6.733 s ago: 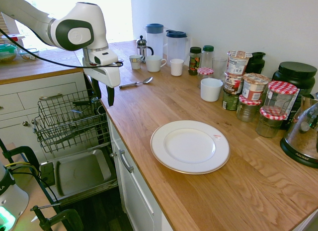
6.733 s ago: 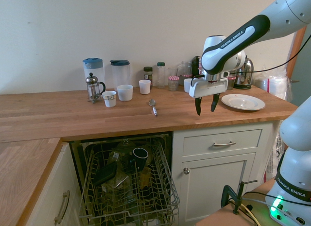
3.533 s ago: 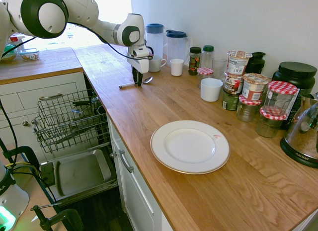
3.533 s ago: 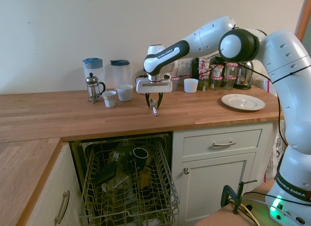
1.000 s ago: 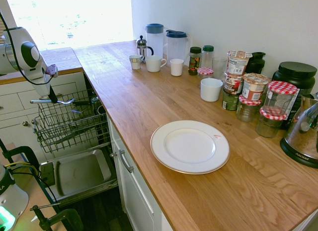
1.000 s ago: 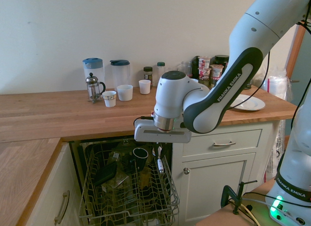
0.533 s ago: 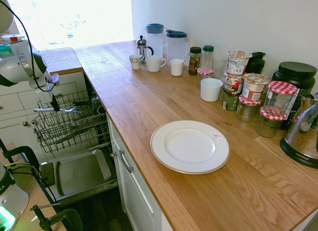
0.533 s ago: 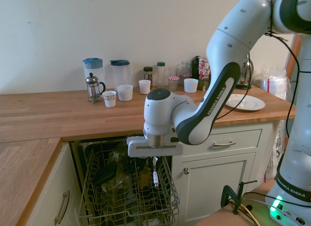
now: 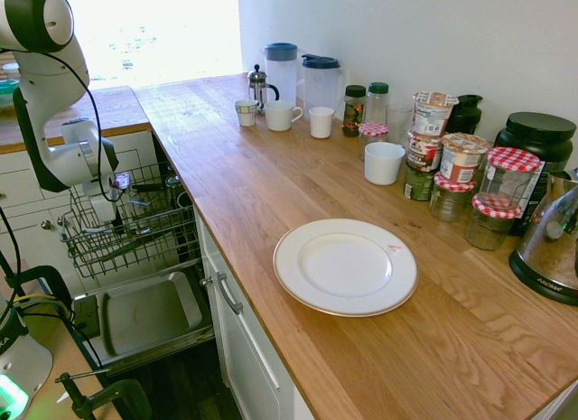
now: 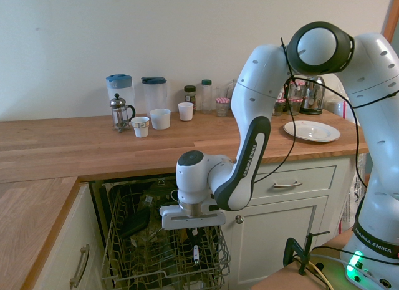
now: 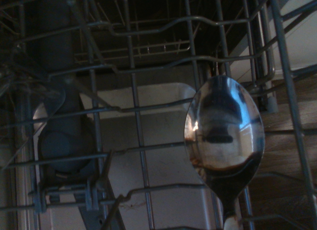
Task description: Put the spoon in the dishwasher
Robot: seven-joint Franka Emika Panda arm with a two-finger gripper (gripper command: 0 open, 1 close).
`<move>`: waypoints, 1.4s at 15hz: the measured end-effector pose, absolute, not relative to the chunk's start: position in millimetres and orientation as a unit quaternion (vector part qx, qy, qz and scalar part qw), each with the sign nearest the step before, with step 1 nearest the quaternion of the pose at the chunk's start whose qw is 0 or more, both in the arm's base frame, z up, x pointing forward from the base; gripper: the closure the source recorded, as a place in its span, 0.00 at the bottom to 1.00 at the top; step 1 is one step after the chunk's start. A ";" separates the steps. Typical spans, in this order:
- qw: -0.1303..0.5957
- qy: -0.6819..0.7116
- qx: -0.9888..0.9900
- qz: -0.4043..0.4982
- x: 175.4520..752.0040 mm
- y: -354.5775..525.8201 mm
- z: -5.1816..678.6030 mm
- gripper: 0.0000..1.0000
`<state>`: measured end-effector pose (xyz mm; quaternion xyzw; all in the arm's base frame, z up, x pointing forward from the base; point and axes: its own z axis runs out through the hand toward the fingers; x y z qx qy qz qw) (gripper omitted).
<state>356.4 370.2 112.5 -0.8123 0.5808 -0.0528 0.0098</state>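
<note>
The dishwasher stands open under the counter, its grey wire rack [image 9: 135, 228] pulled out over the dropped door [image 9: 144, 313]. My gripper [image 10: 192, 236] is low over the rack [image 10: 128, 256], shut on the handle of the spoon [image 10: 196, 254]. The spoon is held roughly level among the wires on the rack's cupboard side. Up close in the wrist view, the shiny spoon bowl [image 11: 224, 127] sits just above the grid wires. From the first exterior view my gripper [image 9: 110, 206] reaches into the rack; the spoon itself is hard to make out there.
The rack holds a dark mug [image 10: 176, 199] and other dark dishes. On the counter are a white plate [image 9: 345, 266], several jars [image 9: 462, 167], white cups [image 9: 384, 163], two pitchers [image 9: 321, 81], a French press [image 9: 259, 86]. White drawers [image 10: 283, 183] flank the dishwasher.
Over the last second the arm has moved down a little over the rack, carrying the spoon lower among the wires.
</note>
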 end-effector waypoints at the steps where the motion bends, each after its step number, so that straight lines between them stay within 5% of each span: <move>1: 0.010 0.581 -0.812 -0.054 358.7 372.9 107.0 0.00; 14: 0.008 0.572 -0.818 -0.057 373.0 382.8 108.5 0.00; 21: 0.016 0.570 -0.816 -0.094 345.5 382.1 202.7 0.00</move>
